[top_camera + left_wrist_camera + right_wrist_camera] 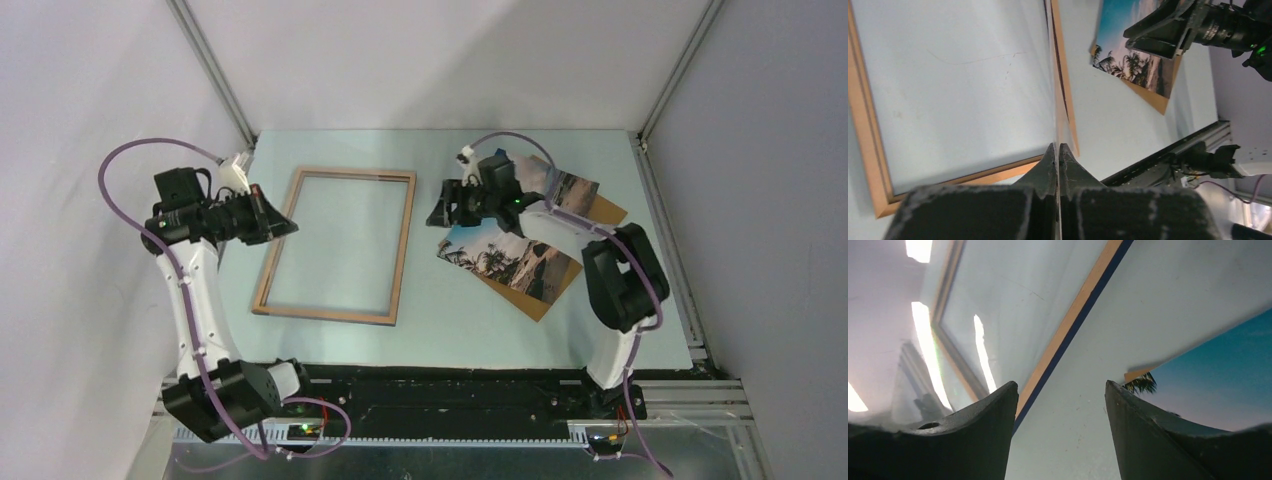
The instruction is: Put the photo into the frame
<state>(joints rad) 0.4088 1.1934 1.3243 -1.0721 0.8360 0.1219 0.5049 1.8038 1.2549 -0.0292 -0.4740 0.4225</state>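
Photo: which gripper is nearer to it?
Right. The right gripper, jaws open, hangs at the photo's left edge. The left gripper is by the frame's left rail, with the whole frame between it and the photo.

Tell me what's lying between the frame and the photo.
Just bare table between the frame and the photo, plain in the top view; the open right gripper hangs over the photo's edge.

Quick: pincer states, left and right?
Left pincer: closed; cannot tell if it pinches anything.
Right pincer: open, holding nothing.
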